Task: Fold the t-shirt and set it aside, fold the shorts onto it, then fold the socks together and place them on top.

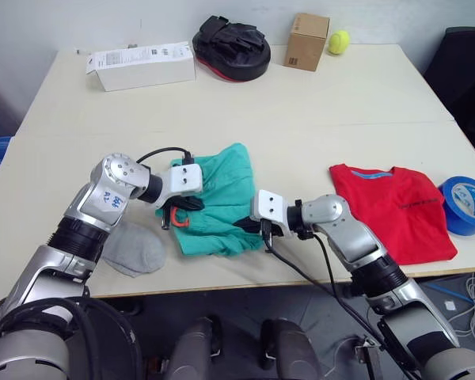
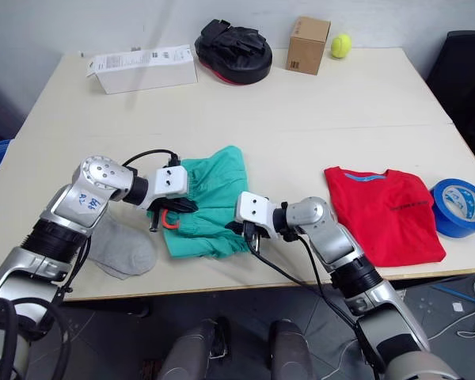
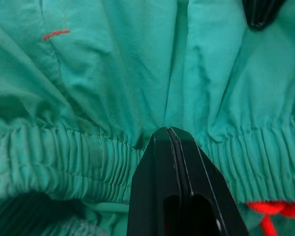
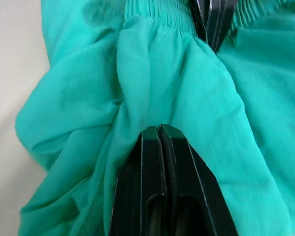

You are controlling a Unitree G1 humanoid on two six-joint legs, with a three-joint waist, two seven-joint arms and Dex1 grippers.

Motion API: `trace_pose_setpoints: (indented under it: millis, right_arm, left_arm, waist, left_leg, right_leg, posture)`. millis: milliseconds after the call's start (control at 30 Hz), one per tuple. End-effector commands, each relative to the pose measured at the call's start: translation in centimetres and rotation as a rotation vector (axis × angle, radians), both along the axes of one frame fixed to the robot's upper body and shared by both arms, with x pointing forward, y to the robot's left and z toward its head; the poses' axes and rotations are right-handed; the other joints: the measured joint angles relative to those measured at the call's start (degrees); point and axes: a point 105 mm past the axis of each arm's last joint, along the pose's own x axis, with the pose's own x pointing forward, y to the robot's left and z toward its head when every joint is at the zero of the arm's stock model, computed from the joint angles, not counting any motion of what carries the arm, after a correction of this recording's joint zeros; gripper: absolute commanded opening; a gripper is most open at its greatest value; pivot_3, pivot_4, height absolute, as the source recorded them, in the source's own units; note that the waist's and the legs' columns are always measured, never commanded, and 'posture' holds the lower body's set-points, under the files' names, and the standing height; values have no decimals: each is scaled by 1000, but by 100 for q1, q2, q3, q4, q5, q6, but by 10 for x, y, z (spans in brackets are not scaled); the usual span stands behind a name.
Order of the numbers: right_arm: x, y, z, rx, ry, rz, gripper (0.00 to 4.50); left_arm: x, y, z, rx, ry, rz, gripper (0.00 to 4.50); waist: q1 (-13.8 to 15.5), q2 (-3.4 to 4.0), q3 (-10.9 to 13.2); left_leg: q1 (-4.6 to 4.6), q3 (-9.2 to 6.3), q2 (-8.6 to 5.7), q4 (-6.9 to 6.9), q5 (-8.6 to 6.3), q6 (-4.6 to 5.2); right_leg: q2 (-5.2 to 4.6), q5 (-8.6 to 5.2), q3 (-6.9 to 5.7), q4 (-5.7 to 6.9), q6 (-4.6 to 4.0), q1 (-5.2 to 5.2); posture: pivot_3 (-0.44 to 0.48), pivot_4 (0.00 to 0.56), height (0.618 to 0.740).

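left arm: elbow bent, forearm reaching inward so the left gripper point(image 3: 170, 135) sits on the waistband side of the shorts point(image 1: 218, 207)
left jaws: pressed together, pinching the gathered elastic; orange drawstring loop point(image 1: 180, 222) just beside them
right arm: also bent inward, right gripper point(image 4: 161, 132) on the opposite edge of the shorts, facing the left one
right jaws: clamped on a bunched teal fold
t-shirt point(image 1: 394, 210): flat on the table point(image 1: 317, 111), well out past the right elbow
socks point(image 1: 134, 248): grey, under the left forearm
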Motion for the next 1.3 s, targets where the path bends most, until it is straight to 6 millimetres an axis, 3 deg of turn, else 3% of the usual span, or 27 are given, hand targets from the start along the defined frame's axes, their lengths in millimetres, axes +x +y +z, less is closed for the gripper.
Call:
trace_pose_setpoints:
  millis: [33, 100, 200, 300, 400, 500, 667, 767, 967, 1133, 1300]
  right_arm:
    - [-8, -17, -8, -46, 13, 0, 73]
    - [-11, -22, 3, -12, 20, 12, 73]
    - [-9, -18, 36, 114, 50, 30, 73]
    - [8, -5, 72, 237, 52, 3, 73]
    - [32, 13, 89, 293, 35, -55, 73]
    - [60, 32, 84, 274, 17, -151, 73]
    - [89, 46, 56, 197, -13, -281, 73]
    - [108, 39, 52, 203, -68, -406, 73]
    - [138, 6, 74, 344, -70, -659, 73]
    - [144, -17, 83, 393, -27, -705, 73]
    - [121, -22, 92, 460, 225, -543, 73]
  left_arm:
    - [4, 14, -11, -6, 0, 103, 0]
    - [9, 9, -3, -82, -18, 140, 0]
    - [12, 3, 7, -163, -31, 162, 0]
    - [14, -2, 13, -224, -41, 172, 0]
    - [14, -2, 13, -234, -40, 180, 0]
    - [14, -2, 12, -236, -45, 184, 0]
    - [14, -3, 11, -256, -47, 196, 0]
    - [13, -3, 9, -258, -44, 199, 0]
    - [9, -2, 5, -256, -38, 195, 0]
    - [10, -4, 7, -272, -47, 189, 0]
    - [6, -10, 31, -400, -57, 148, 0]
  waist:
    - [8, -1, 0]
    - [15, -1, 0]
    - [17, -2, 0]
    - [-19, -2, 3]
    - [-23, -1, 3]
    - [-13, -2, 3]
    - [-6, -2, 3]
    - [-26, -2, 3]
    - [-41, -2, 3]
    - [-50, 0, 4]
    - [-50, 0, 4]
  left_leg:
    - [6, 0, -1, -1, 0, 0]
    - [14, 0, -3, -1, -2, 0]
    - [12, 1, -4, 1, -4, 5]
    - [11, 2, -5, 5, -3, 6]
    - [17, 5, -2, 2, -1, 0]
    - [17, -2, -3, -3, -2, -5]
    - [1, 1, -12, -2, -1, 1]
    - [-8, 1, -13, 1, 2, 5]
    - [-3, -7, -10, -5, 12, -7]
    - [-3, -8, -9, -10, 12, -8]
    - [-6, -8, -7, -10, 13, -7]
  right_leg:
    - [-4, 0, -1, 4, 0, 3]
    - [-7, 0, -1, 7, 0, 10]
    - [-11, 0, -2, 8, 0, 10]
    - [-12, 0, -2, 24, 0, 4]
    - [-12, 0, -7, 42, -1, -3]
    - [-9, -1, -13, 57, -1, -2]
    - [-7, 0, -15, 48, -1, -2]
    - [-2, 0, -16, 46, 0, -6]
    - [3, 0, -9, 47, -1, -5]
    - [3, 0, -8, 46, -1, -5]
    - [3, 0, -8, 45, -1, -6]
  posture:
    - [0, 150, 740]
    - [0, 150, 740]
    - [0, 150, 740]
    - [0, 150, 740]
    - [0, 150, 740]
    - [0, 150, 740]
    - [0, 150, 740]
    - [0, 150, 740]
    - [0, 150, 740]
    - [0, 150, 740]
    - [0, 150, 740]
